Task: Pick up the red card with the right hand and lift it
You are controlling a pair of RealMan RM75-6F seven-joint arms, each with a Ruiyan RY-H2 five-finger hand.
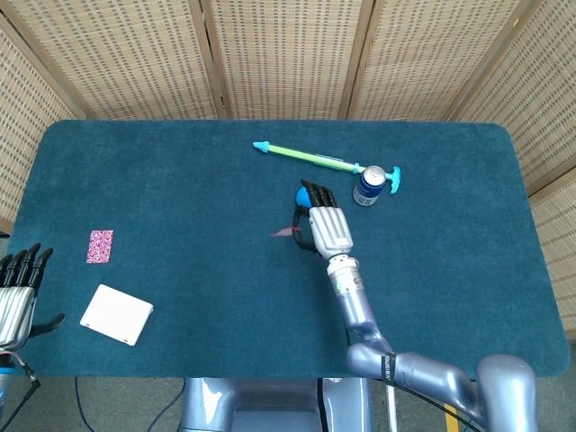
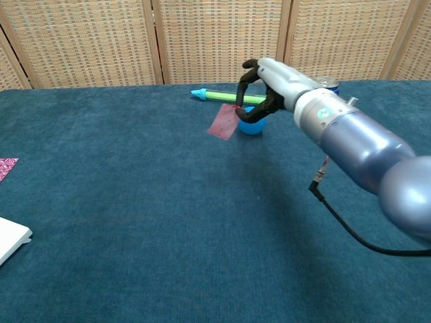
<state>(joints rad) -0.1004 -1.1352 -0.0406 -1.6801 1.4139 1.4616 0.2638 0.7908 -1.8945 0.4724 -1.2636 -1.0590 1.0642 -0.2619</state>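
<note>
Woven cane screens stand behind a worktop (image 1: pixel 180 180) covered in dark teal cloth. Near its middle the right hand (image 2: pixel 269 87) pinches the red card (image 2: pixel 222 122) by one edge between thumb and fingertips, the remaining fingers curled over. In the chest view the card hangs tilted and looks clear of the cloth, just in front of a small blue ball (image 2: pixel 252 126); the head view shows it only as a thin reddish sliver left of the hand, so whether a corner brushes the surface is hard to say.

The card is judged very light, thin and fairly stiff, with a smooth face that could slide out of a shallow pinch. Hold at the edge gives little purchase, so a deeper grip toward the card's middle, pads flat on both faces, would serve best, and firm pressure should not harm it.

Beyond lie a green pump-like stick (image 1: pixel 306 157) and a blue can (image 1: pixel 368 184). The left hand (image 1: pixel 18 292) hovers at the worktop's near left edge, fingers extended and holding nothing, beside a white pad (image 1: pixel 117 314) and a pink patterned card (image 1: pixel 100 246).
</note>
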